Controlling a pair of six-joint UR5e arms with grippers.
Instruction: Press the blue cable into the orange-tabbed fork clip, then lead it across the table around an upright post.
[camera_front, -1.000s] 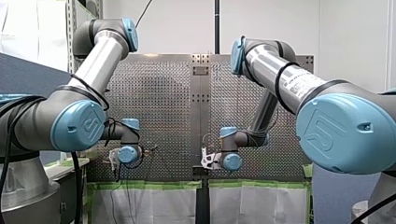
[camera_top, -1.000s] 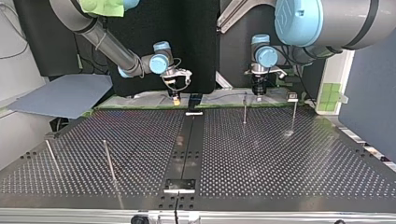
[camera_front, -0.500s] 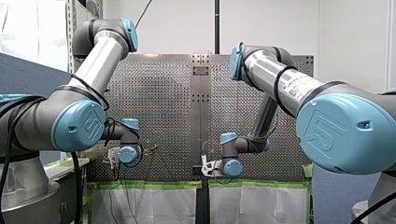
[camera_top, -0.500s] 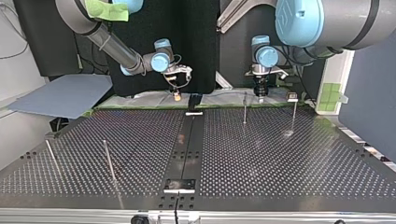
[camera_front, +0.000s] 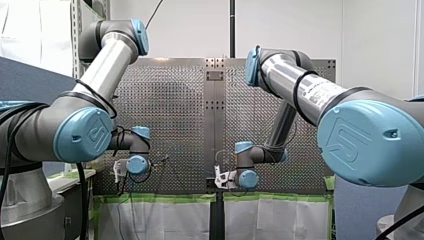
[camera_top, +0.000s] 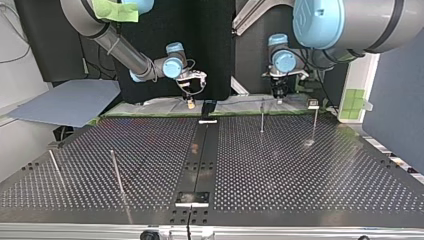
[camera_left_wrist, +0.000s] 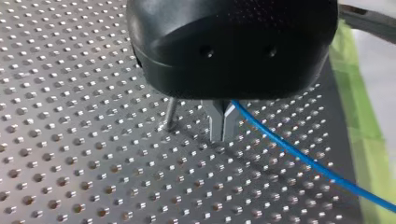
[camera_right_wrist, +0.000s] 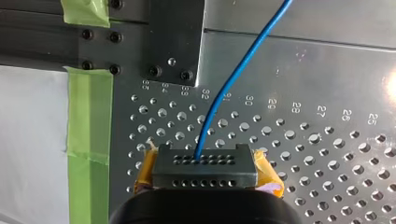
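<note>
Left gripper (camera_left_wrist: 222, 122): metal fingers were pressed together w/ the blue cable (camera_left_wrist: 299, 156) coming out up by their base, so read as pinched on it. It hung low over the perforated table (camera_left_wrist: 70, 140). An upright post (camera_left_wrist: 170, 113) stood just beside the fingers, on the side away from the cable. From the fingers the cable ran off in a free span toward the green tape (camera_left_wrist: 357, 116) at the table edge.

Right gripper (camera_right_wrist: 205, 164): yellow pads (camera_right_wrist: 267, 170) showed either side of its black tip block. The cable went in at the block's middle & led straight ahead past a black plate (camera_right_wrist: 175, 42). Looked clamped on it, tho the contact itself was hidden.

Top view: both grippers sat at the table's far edge, right gripper at left, left gripper at right, near the far posts (camera_top: 261, 117). Orange-tabbed fork clip: couldn't pick it out for sure in any view.

Handling (judgement): thin, light, limp cable w/ just enough spring to hold a soft curve. Smooth jacket prob slips thru a loose pinch. Not fragile, but would kink if bent hard. Best held close either side of the clip w/ a short taut span between, so it seats rather than bows. Light tension for the post.
</note>
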